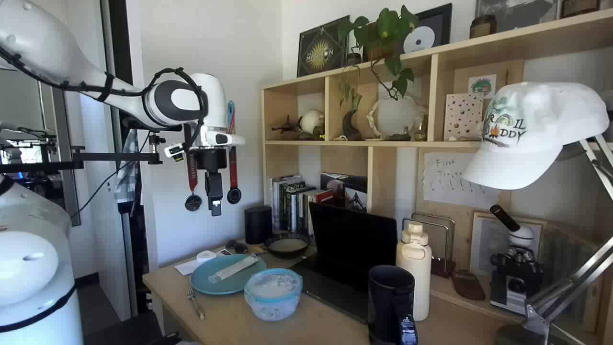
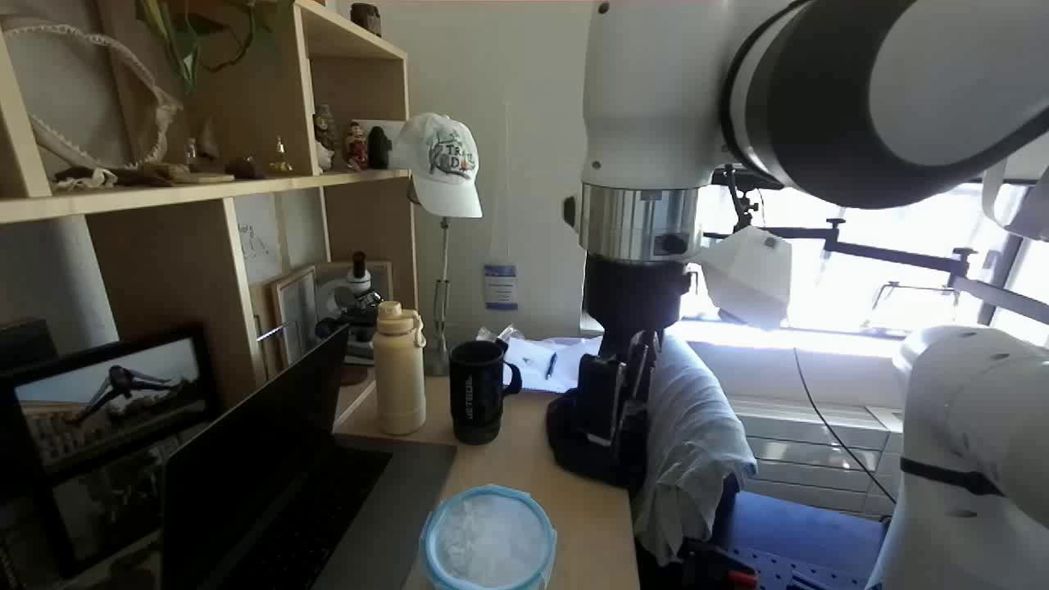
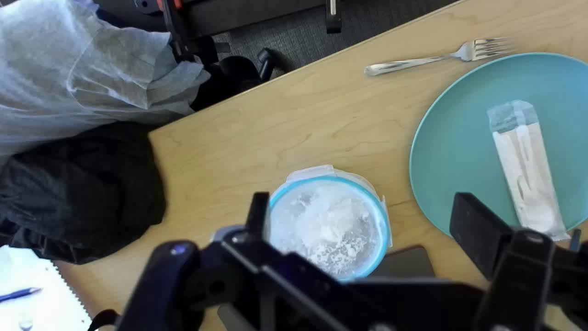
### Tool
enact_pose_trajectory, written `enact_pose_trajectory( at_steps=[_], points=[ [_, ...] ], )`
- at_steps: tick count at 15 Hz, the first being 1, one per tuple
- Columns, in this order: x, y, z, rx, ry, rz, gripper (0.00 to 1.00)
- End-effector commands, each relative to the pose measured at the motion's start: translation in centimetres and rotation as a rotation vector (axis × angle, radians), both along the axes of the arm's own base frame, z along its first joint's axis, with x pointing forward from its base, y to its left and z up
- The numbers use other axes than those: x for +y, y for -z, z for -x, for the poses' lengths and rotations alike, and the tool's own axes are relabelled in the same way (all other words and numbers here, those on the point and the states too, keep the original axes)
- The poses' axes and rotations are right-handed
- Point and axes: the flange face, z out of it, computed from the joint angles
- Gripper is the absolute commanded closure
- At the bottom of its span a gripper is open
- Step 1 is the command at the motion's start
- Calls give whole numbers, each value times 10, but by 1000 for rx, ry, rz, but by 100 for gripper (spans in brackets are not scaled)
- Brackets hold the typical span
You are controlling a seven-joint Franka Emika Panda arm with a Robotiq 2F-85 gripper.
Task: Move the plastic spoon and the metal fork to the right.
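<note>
With the gripper [image 3: 362,209] spread wide, nothing held, the wrapped plastic spoon [image 3: 525,170] should be pinched across its middle and carried right.

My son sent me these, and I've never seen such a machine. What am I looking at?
This is a white robot arm with a two-fingered pincer at its end. Two pictures come from cameras standing apart from it; the third comes from a camera on its wrist, looking down on a desk. There, a metal fork lies beside a blue-green plate, which bears a wrapped packet, perhaps the plastic spoon. Nearby stands a tub with a blue-rimmed lid. The pincer is open and holds nothing.
</note>
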Motion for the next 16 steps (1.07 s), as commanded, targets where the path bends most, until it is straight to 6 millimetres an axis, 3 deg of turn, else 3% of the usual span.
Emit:
enact_pose_trajectory(
  at_steps=[1, 4, 6, 11, 13, 16],
  points=[
    [0, -1, 0, 1, 0, 0, 0],
    [-5, 4, -8, 9, -17, -3, 0],
    [-8, 12, -22, 27, -53, -6, 0],
    [5, 47, -79, 22, -221, -58, 0],
    [21, 66, -105, 12, -300, -85, 0],
    [68, 88, -138, 23, -424, -124, 0]
  ],
)
